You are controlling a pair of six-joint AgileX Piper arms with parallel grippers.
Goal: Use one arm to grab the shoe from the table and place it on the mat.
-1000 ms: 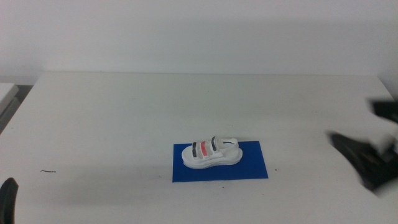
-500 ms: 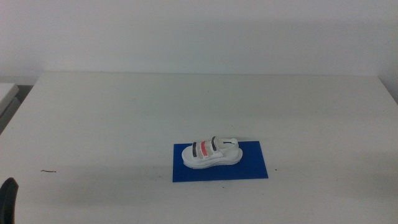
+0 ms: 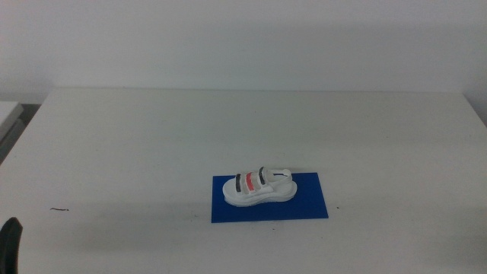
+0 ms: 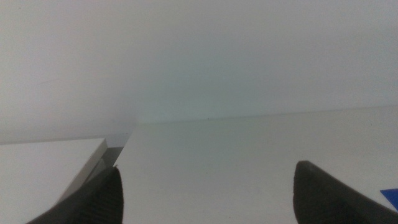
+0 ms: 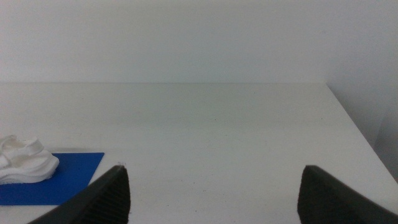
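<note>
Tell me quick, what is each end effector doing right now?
Left end effector: open, holding nothing.
Right end effector: open, holding nothing; the shoe lies on the mat.

My middle cam sits high at the near side, looking forward and down, so I get the whole table (image 3: pixel 137 144) out to the far wall. Both wrist cams ride well above the tabletop, facing the far wall. The left one sits off the near left corner and catches only a sliver of the mat (image 4: pixel 390 192). The right one sees the mat's end with the shoe (image 5: pixel 25 160), which the middle view shares.
</note>
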